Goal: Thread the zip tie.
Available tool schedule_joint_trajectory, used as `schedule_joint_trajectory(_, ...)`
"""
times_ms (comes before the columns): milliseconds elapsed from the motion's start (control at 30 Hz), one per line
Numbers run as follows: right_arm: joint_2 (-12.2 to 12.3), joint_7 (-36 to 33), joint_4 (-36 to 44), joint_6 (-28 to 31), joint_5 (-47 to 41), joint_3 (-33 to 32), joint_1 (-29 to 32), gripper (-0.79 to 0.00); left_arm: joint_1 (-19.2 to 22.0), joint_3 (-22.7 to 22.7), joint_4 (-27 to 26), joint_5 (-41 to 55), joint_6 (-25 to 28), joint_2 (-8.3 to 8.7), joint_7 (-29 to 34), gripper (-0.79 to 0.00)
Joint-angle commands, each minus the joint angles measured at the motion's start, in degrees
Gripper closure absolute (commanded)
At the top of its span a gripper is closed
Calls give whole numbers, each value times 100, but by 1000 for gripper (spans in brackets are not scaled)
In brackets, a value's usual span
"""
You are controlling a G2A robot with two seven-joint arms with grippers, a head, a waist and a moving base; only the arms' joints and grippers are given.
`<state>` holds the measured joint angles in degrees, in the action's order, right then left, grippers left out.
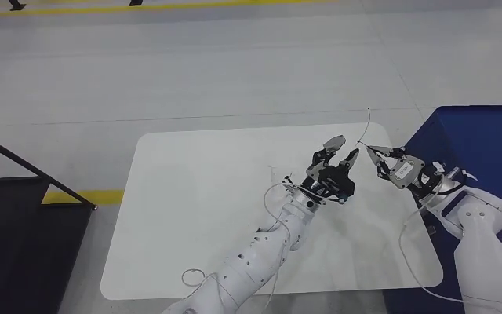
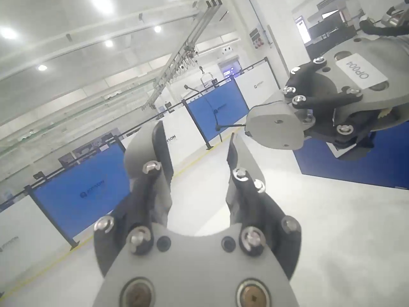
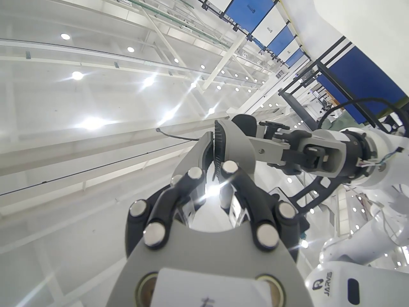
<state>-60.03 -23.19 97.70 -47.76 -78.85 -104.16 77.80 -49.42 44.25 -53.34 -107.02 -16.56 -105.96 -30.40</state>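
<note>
Top view, table: you've got a white rounded-corner table (image 1: 196,235) with both arms over its far right part.
Blue area: a blue flat surface (image 1: 471,133) lies just beside the table's right edge, and your right arm comes in over it.
Left gripper: your left gripper (image 1: 342,151) (image 2: 198,150), grey with black links, hangs above the table near the far right corner. Its jaws are about half open with nothing between them. One finger (image 2: 159,151) and the other finger (image 2: 235,158) stand well apart in the left wrist view.
Right gripper: your right gripper (image 1: 367,147) (image 3: 209,148) is just beside the left one, tips pointing toward it but not touching. Its jaws are pinched together on the tie. In the left wrist view it (image 2: 252,127) sits just past the left gripper's open fingers.
Zip tie: the thin black zip tie (image 1: 368,125) (image 2: 230,126) (image 3: 175,136) is clamped in the right gripper's tips, up in the air and off the table. A short end with the small head sticks out toward the left gripper. In the top view the strap curves away toward the table's far edge. The tie isn't touching the left gripper.
</note>
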Motion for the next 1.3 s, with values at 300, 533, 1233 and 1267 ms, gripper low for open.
schedule_joint_trajectory(300, 0, 0, 0, 0, 0, 0, 0, 0, 123, -120, 245, 192, 48, -139, -179, -231)
schedule_joint_trajectory(533, 0, 0, 0, 0, 0, 0, 0, 0, 186, -90, 359, 311, 73, -192, -219, -142)
schedule_joint_trajectory(1233, 0, 0, 0, 0, 0, 0, 0, 0, 227, 15, 431, 274, 177, -244, -188, -83)
schedule_joint_trajectory(1267, 0, 0, 0, 0, 0, 0, 0, 0, 222, 20, 425, 266, 183, -243, -181, -83)
